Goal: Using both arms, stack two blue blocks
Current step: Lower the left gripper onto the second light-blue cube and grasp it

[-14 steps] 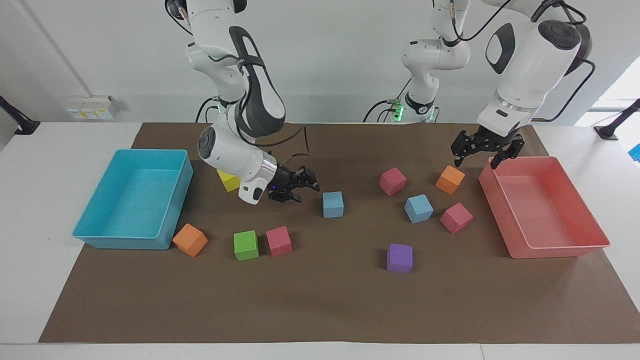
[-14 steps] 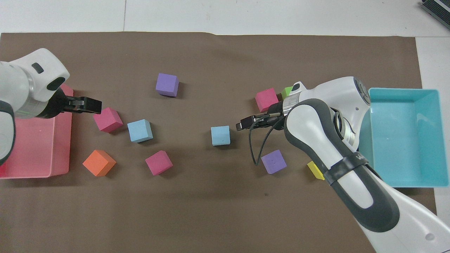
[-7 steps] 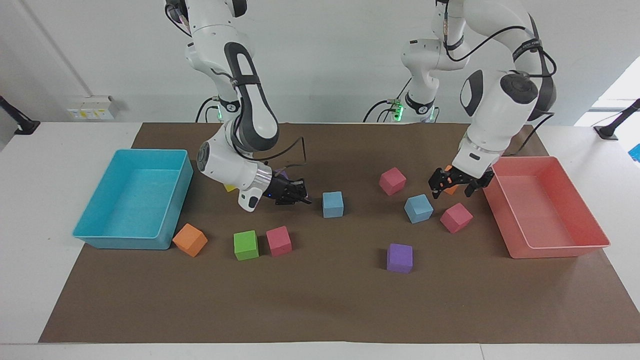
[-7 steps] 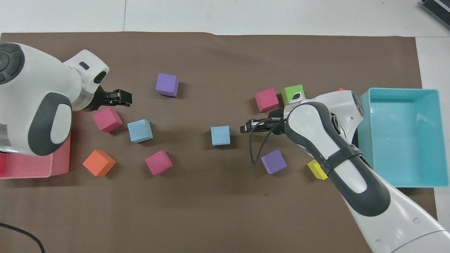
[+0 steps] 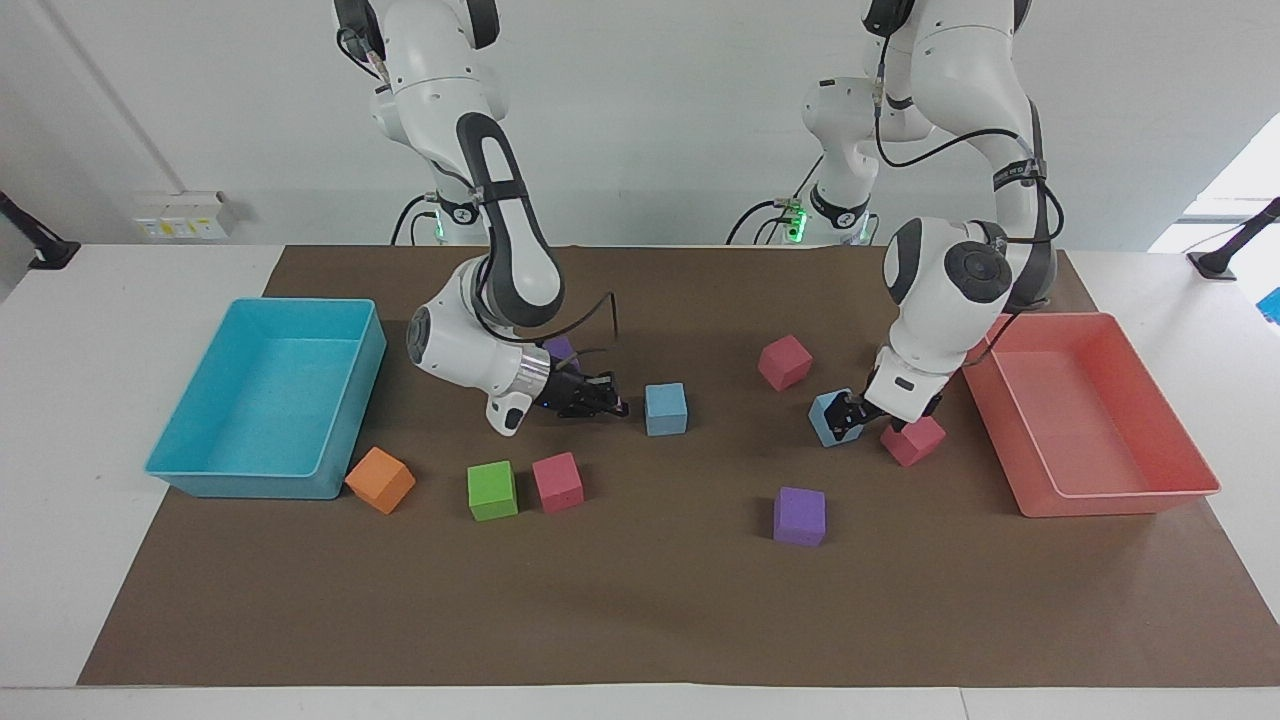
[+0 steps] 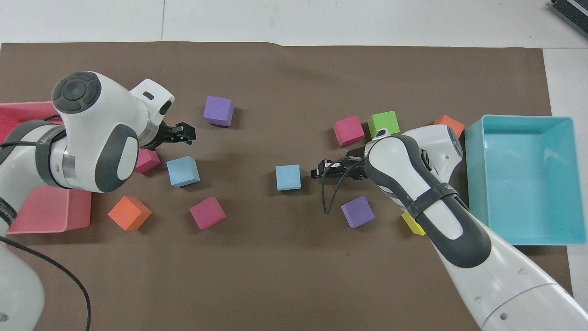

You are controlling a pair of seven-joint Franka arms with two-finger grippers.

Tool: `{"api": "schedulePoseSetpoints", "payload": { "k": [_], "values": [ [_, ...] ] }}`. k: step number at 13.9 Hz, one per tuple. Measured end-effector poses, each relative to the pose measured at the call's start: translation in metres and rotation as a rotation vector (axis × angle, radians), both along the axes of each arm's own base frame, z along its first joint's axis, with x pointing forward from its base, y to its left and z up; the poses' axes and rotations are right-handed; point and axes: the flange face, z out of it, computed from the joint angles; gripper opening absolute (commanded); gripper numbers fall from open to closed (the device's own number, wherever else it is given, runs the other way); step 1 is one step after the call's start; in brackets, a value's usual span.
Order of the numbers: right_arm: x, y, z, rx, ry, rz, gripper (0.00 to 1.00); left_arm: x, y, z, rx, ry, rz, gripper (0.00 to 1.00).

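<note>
While both blue blocks rest apart on the table, neither is stacked. The central blue block (image 5: pixel 665 408) lies mid-table; the second blue block (image 5: pixel 828 420) lies toward the left arm's end, just beside a pink cube (image 5: pixel 912 441).

The right hand (image 5: pixel 608 406) sits low, just beside the central blue block and apart from it, fingertips pressed together and holding nothing. The left hand (image 5: pixel 852 412) is over the second blue block with its fingers spread wide.

In the facing view the right wrist partly hides a purple cube (image 5: pixel 560 350). The red tray (image 5: pixel 1120 495) stands near the left hand.

Compared with one second earlier, the left hand has descended from the red tray's corner to the second blue block. The right hand has closed and moved nearer the central blue block.
</note>
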Motion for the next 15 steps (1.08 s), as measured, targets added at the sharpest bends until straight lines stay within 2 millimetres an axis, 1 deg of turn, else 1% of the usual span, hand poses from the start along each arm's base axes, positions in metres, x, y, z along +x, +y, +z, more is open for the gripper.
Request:
{"api": "schedulePoseSetpoints", "payload": {
  "k": [2, 5, 10, 11, 12, 13, 14, 15],
  "values": [
    [0.0, 0.0, 0.0, -0.001, -0.001, -0.001, 0.0, -0.009, -0.005, -0.015, 0.004, 0.016, -0.01, 1.0],
    [-0.001, -0.001, -0.001, -0.003, 0.001, -0.002, 0.0, -0.02, -0.01, -0.032, 0.013, 0.048, -0.02, 1.0],
    [-0.001, -0.001, -0.002, -0.004, 0.001, -0.004, 0.0, -0.033, -0.006, -0.043, 0.022, 0.077, -0.018, 1.0],
    [-0.001, -0.001, -0.002, -0.004, 0.0, -0.004, 0.0, -0.035, -0.006, -0.043, 0.023, 0.079, -0.017, 0.98],
    [-0.001, -0.001, -0.002, -0.004, 0.0, -0.004, 0.0, -0.036, -0.005, -0.042, 0.024, 0.079, -0.016, 0.8],
    [-0.001, -0.001, -0.002, -0.005, 0.0, -0.004, 0.0, -0.037, -0.005, -0.042, 0.024, 0.079, -0.015, 0.31],
    [-0.001, -0.001, -0.002, -0.005, 0.0, -0.004, 0.0, -0.037, -0.005, -0.041, 0.024, 0.079, -0.015, 0.13],
    [-0.001, -0.001, -0.002, -0.005, 0.0, -0.004, 0.0, -0.037, -0.005, -0.041, 0.024, 0.078, -0.013, 0.08]
  ]
}}
